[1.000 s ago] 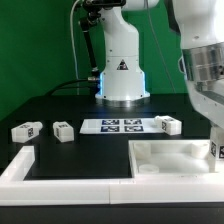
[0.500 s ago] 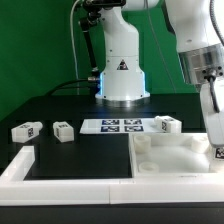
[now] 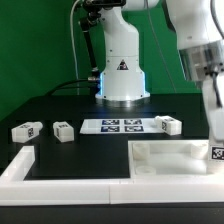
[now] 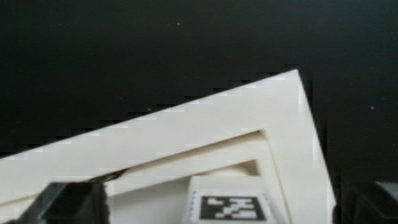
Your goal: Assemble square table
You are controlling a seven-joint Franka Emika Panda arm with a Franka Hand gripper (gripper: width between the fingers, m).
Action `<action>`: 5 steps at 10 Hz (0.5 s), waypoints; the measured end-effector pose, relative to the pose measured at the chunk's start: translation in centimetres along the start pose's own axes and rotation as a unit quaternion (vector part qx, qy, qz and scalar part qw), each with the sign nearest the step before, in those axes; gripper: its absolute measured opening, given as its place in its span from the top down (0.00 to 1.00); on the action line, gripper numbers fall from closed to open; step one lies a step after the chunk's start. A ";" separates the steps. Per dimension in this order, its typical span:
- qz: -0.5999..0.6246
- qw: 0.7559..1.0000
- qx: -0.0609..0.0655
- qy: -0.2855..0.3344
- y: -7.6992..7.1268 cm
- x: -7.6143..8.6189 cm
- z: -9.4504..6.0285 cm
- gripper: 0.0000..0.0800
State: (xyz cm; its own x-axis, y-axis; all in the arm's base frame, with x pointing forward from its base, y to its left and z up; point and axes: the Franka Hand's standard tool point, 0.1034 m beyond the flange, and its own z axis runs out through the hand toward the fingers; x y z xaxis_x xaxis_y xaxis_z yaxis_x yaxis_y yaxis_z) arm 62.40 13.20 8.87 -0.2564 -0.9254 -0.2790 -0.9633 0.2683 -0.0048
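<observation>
Black table (image 3: 80, 160) bore the tabletop (image 3: 175, 160) against the border rail (image 3: 70, 188) (for bracing, we judged), gripper (image 4: 214, 205) open astride a leg (image 4: 231, 207).

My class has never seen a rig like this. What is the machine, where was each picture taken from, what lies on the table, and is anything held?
A white robot arm with a two-finger gripper is building a small table. One picture looks on from outside; the other comes from a camera on the wrist. On the black table lie a white plastic square tabletop slab, three short white tagged block legs, a flat white marker board and white border rails. A fourth leg sits at the slab's corner. The jaws stand apart, holding nothing.
</observation>
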 end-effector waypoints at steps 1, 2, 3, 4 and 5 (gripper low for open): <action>-0.006 1.000 0.005 -0.004 0.3 -0.3 -1.5 0.19; -0.008 1.000 0.004 -0.008 0.3 -0.5 -2.3 0.19; -0.008 1.000 0.002 -0.006 0.4 -0.3 -1.9 0.19; -0.008 1.000 0.001 -0.006 0.5 -0.3 -1.8 0.19; -0.008 1.000 0.001 -0.006 0.5 -0.3 -1.8 0.19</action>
State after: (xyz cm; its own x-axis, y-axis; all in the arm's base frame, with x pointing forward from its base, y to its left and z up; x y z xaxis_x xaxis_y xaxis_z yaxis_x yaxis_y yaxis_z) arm 61.89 13.16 10.66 -0.2401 -0.9266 -0.2894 -0.9671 0.2541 -0.0113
